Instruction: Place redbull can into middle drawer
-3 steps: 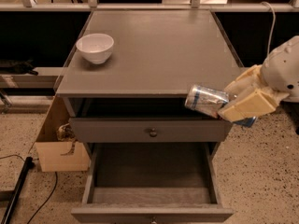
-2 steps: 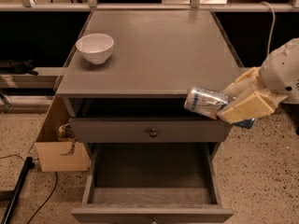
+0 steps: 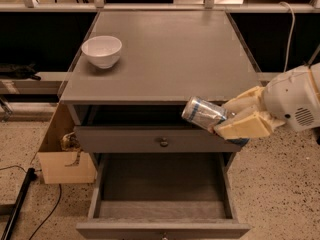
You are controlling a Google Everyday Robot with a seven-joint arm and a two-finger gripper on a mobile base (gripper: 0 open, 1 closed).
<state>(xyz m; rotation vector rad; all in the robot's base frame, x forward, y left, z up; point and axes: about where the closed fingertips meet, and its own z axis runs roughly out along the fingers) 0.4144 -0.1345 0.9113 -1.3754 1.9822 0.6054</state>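
One grey cabinet top (image 3: 170,54), bowl (image 3: 102,50) upper left, speckled floor (image 3: 280,184). Gripper (image 3: 224,124) at right clamps can (image 3: 201,113), tilted sideways, above open drawer (image 3: 160,184). Can print unreadable.

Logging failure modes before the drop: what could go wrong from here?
1. The pincer grips the redbull can tilted sideways, by one end; released so, it could bounce or roll.
2. It hangs near the right wall of the middle drawer, level with the knobbed drawer front; descending may clip either.
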